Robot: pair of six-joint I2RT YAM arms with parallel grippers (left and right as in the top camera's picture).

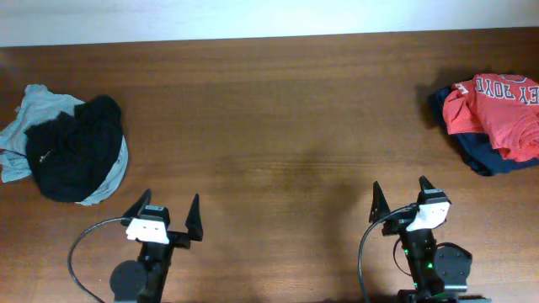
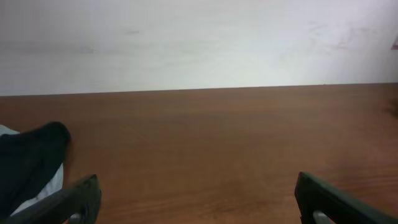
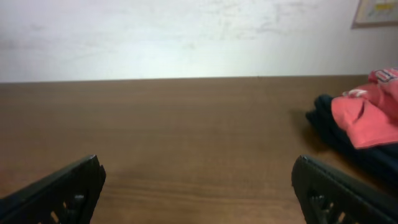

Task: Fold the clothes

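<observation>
A: Overhead first. We see the black T-shirt (image 1: 76,147) crumpled at 9 o'clock on the table (image 1: 278,109), on top of the pale grey-blue shirt (image 1: 25,114). It is unfolded, with a small white mark showing.

B: Agreed. We put the red shirt (image 1: 497,109) at 3 o'clock, on a dark garment (image 1: 484,162). Claws?

A: The left gripper (image 1: 168,206) is at 7 o'clock and the right gripper (image 1: 401,195) at 5 o'clock. Both are spread wide, empty, and well apart from all cloth.

B: Left wrist: we see the left gripper (image 2: 198,183) with fingers apart over bare wood. The black T-shirt (image 2: 28,162) is at 8 o'clock, with the pale grey-blue shirt (image 2: 53,183) just under its edge.

A: Right wrist: the right gripper (image 3: 196,165) is also parted and holds nothing. The red shirt (image 3: 373,109) sits at 3 o'clock on the dark garment (image 3: 336,134).
</observation>
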